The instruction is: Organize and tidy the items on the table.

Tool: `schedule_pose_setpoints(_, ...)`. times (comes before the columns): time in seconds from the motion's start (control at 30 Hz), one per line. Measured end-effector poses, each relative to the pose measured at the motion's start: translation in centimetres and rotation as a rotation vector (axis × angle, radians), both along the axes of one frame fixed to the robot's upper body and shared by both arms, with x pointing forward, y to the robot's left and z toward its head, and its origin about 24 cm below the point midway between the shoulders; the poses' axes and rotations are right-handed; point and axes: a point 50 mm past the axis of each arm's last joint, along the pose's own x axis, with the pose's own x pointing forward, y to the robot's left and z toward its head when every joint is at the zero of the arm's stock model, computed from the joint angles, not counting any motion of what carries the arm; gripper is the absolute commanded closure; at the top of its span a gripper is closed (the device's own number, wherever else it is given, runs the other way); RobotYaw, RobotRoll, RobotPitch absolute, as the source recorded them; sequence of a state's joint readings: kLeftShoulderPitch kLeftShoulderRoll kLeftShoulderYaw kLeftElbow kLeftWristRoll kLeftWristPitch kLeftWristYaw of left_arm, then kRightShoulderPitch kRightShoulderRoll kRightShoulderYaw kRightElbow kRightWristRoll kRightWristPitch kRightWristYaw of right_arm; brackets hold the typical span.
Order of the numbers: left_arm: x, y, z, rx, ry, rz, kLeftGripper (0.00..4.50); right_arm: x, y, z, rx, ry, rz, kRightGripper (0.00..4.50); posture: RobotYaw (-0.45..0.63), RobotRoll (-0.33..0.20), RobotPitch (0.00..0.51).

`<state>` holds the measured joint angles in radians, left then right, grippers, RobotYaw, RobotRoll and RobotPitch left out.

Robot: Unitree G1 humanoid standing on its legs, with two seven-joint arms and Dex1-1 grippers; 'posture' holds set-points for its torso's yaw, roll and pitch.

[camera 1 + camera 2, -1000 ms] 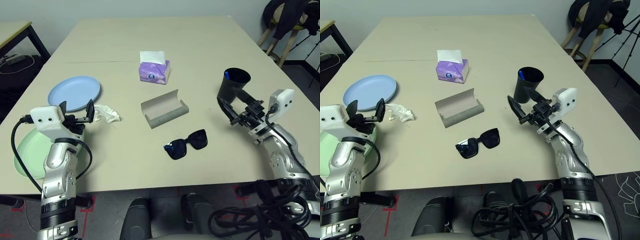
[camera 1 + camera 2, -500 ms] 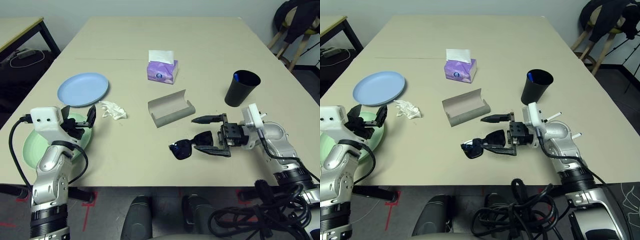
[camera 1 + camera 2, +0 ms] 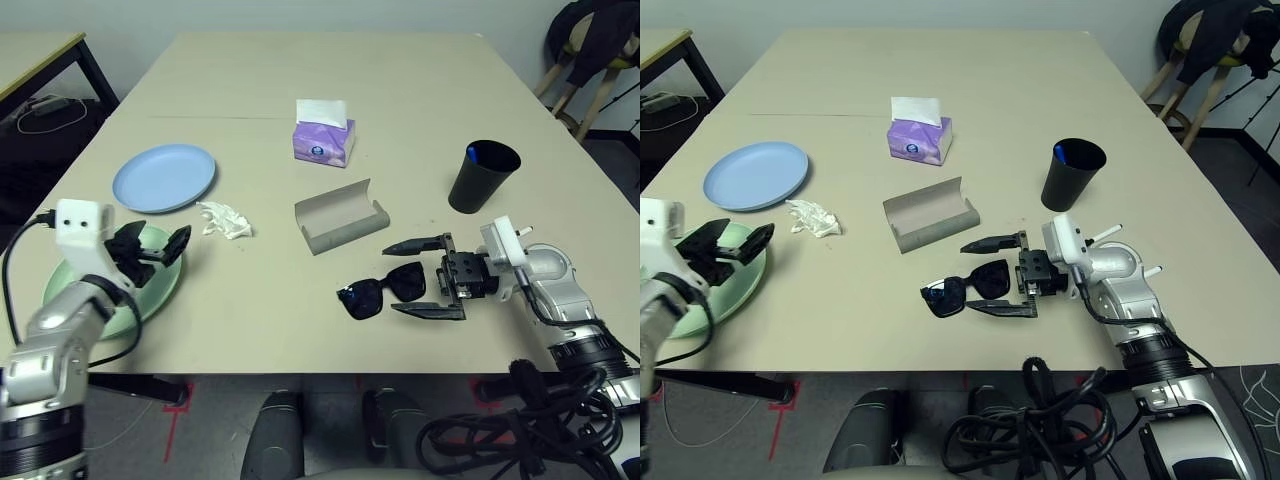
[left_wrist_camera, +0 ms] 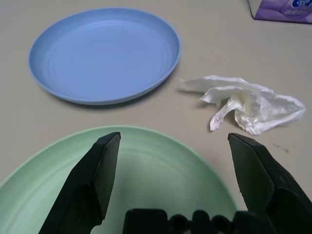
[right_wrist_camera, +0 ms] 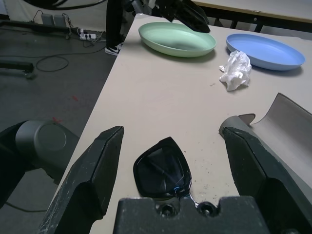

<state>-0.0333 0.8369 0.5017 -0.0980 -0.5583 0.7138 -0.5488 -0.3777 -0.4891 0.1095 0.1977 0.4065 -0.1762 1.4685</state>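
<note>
Between the earlier frame and this one, the robot's right gripper (image 3: 405, 279) had swung from beside the black cup (image 3: 484, 176) down to the black sunglasses (image 3: 382, 291), its fingers spread wide about their near lens and holding nothing. Over the green plate (image 4: 146, 175), the left gripper (image 3: 168, 237) also had its fingers wide apart and empty. The blue plate (image 4: 105, 56) sat just beyond, the crumpled tissue (image 4: 253, 105) beside both plates. Centrally on the surface (image 3: 250, 330) lay the open grey case (image 3: 342, 218), with the purple tissue box (image 3: 324, 142) farther back.

The step in hand looked like picking up the green plate with the left gripper, while the right one waited. Next, the left fingers needed to settle lower around the plate's rim and close gently, lest the plate slip.
</note>
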Motion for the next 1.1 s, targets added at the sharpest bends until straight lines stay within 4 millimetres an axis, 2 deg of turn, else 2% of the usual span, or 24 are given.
schedule_pose_setpoints(0.13, -0.6, 2.0, 0.1, -0.037, 0.054, 0.025, 0.0, 0.0, 0.0, 0.0, 0.003, 0.008, -0.009, 0.06, 0.19, 0.0, 0.092)
schedule_pose_setpoints(0.33, -0.9, 6.1, 1.2, -0.069, 0.098, 0.2, 0.0, 0.1, 0.0, -0.1, 0.007, 0.013, -0.023, 0.06, 0.19, 0.0, 0.091)
schedule_pose_setpoints(0.4, -1.1, 6.8, 1.4, -0.074, 0.116, 0.238, 0.0, 0.1, 0.0, -0.1, 0.008, 0.014, -0.029, 0.06, 0.18, 0.0, 0.089)
schedule_pose_setpoints(0.7, -2.1, 9.7, 0.2, -0.083, 0.246, 0.367, 0.0, -0.1, 0.2, 0.0, 0.014, 0.011, -0.04, 0.06, 0.17, 0.0, 0.084)
schedule_pose_setpoints(0.9, -2.7, 10.3, -1.2, -0.114, 0.314, 0.388, 0.0, -0.1, 0.2, 0.1, 0.019, 0.01, -0.052, 0.06, 0.17, 0.0, 0.088)
schedule_pose_setpoints(1.0, -3.1, 10.3, -1.8, -0.1, 0.35, 0.386, 0.64, -0.1, 0.2, 0.1, 0.021, 0.013, -0.057, 0.0, 0.17, 0.0, 0.088)
schedule_pose_setpoints(1.1, -3.4, 10.4, -2.1, -0.098, 0.367, 0.385, 1.83, -0.1, 0.3, 0.1, 0.022, 0.015, -0.061, 0.0, 0.17, 0.0, 0.087)
